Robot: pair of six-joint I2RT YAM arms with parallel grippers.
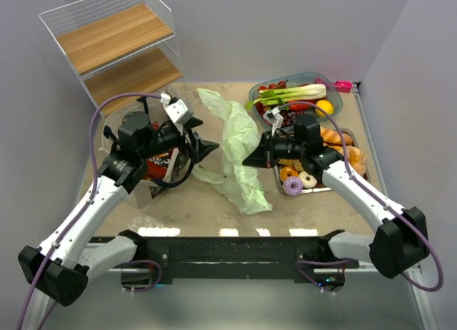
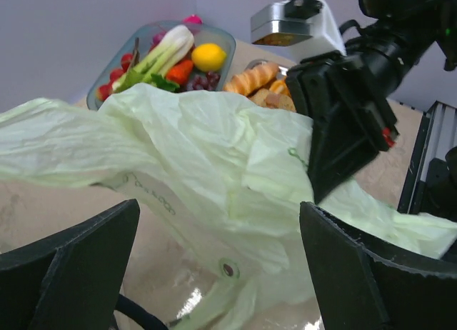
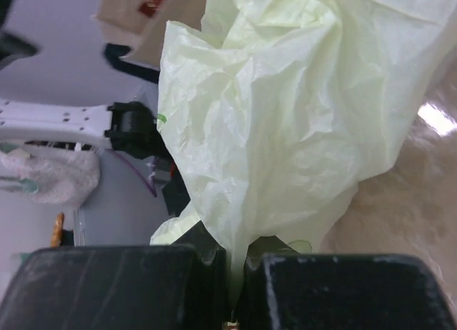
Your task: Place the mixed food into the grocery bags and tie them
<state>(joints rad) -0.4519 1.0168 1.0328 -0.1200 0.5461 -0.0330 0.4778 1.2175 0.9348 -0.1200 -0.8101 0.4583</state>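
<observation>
The pale-green grocery bag (image 1: 239, 148) lies crumpled mid-table, with part of it lifted. My right gripper (image 1: 251, 158) is shut on a bunched fold of it; the right wrist view shows the film (image 3: 300, 108) pinched between the closed jaws (image 3: 239, 273). My left gripper (image 1: 211, 148) is open and empty just left of the bag, with the bag (image 2: 186, 151) ahead of its spread jaws (image 2: 221, 266). The beige tote (image 1: 153, 191) sits under my left arm and holds a red snack packet (image 1: 158, 162). Leek, lemon and red fruit fill a clear tray (image 1: 335, 94). Croissants and doughnuts (image 1: 293, 183) sit at the right.
A wire shelf with wooden boards (image 1: 114, 44) stands at the back left. The pastry tray (image 1: 351, 137) is under my right arm. A small pink object (image 1: 343, 86) sits at the back right corner. The tote's black handles loop near my left wrist.
</observation>
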